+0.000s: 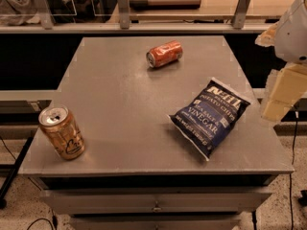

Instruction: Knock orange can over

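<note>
The orange can point(61, 132) is golden-amber with a dark scribbled logo and a silver top. It stands upright near the front left corner of the grey table point(120, 104). My gripper point(279, 96) shows as pale yellowish blocks under a white arm at the right edge of the view. It hangs beyond the table's right side, far from the orange can, and touches nothing.
A redder can point(164, 54) lies on its side near the back middle of the table. A blue bag of salt and vinegar chips point(209, 116) lies flat at the right, close to my gripper. A rail with posts point(123, 4) runs behind the table.
</note>
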`<state>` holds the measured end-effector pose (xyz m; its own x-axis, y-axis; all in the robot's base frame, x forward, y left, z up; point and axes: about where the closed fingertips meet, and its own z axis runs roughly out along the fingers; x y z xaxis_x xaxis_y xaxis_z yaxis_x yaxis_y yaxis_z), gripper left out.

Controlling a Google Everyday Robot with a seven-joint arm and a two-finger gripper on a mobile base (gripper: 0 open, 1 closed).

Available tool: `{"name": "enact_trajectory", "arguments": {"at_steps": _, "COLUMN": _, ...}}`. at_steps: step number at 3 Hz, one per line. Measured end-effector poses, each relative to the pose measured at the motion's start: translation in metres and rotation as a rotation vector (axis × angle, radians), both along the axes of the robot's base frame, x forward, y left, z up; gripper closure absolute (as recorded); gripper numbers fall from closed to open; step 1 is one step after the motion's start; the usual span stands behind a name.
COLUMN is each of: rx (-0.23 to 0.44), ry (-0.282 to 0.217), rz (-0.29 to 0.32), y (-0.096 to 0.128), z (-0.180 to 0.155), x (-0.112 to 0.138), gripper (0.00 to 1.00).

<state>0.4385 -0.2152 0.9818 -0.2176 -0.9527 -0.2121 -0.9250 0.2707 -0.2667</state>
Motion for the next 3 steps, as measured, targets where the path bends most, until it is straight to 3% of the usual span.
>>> {"name": "enact_trajectory", "arguments": {"at_steps": 1, "rx": 0.0, "ry": 0.0, "rz": 0.0, "y": 0.0, "z": 0.0, "x": 0.0, "gripper": 0.0}}
{"name": "enact_trajectory", "arguments": {"at_steps": 2, "rx": 0.067, "ry": 0.015, "rz": 0.037, "y": 0.009, "z": -0.006, "x": 0.002, "gripper": 0.0}}
{"name": "enact_trajectory", "arguments": {"at_steps": 3, "rx": 0.231, "ry": 0.041, "rz": 0.084, "y": 0.024, "z": -0.029, "x": 0.009, "gripper": 0.0}}
